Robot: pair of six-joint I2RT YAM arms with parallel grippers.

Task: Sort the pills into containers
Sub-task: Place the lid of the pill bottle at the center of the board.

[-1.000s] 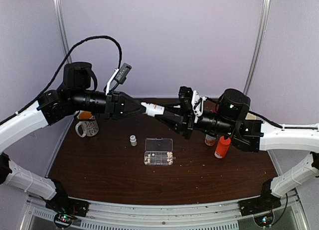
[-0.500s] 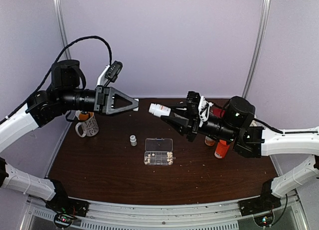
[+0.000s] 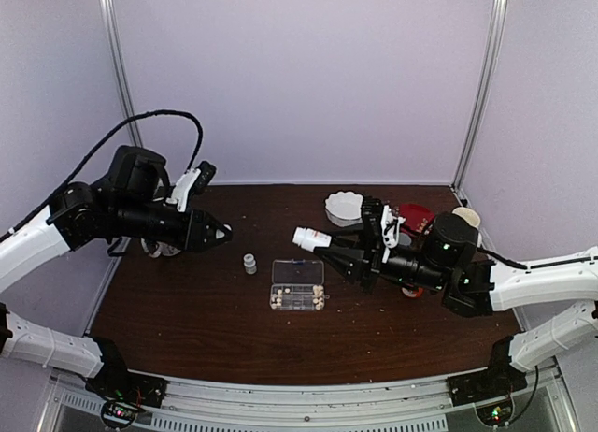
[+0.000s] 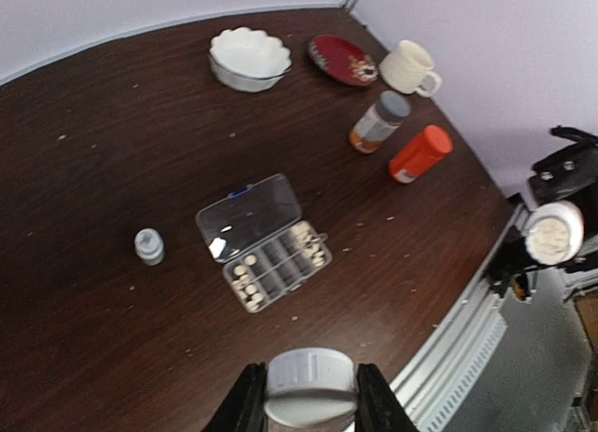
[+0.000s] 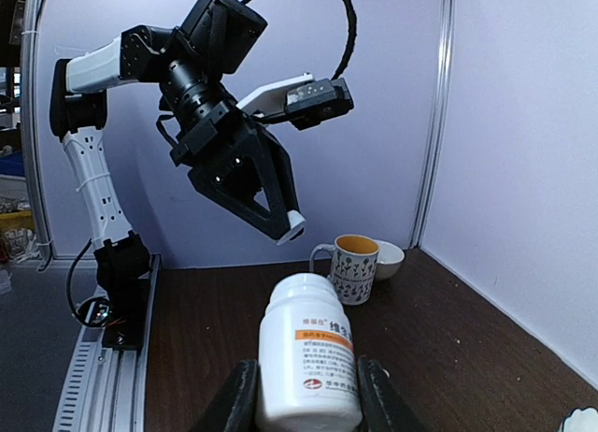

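The right gripper (image 5: 304, 399), clamped on the open white bottle (image 5: 306, 338), should tip it slowly over the organizer box (image 4: 248, 215); the left gripper (image 4: 311, 404) pinches the cap (image 4: 311, 383).

Clr organizer (image 4: 245, 210), wht pills (image 4: 245, 271), red plate (image 4: 343, 60)

Lilac walls (image 3: 299, 77), dark wooden table (image 3: 187, 320)

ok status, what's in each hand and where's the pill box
Left hand shut on white cap. Right hand shut on open white bottle. Pill box on table, lid open, pills in some compartments. Beside it a small capped bottle, not blocking.
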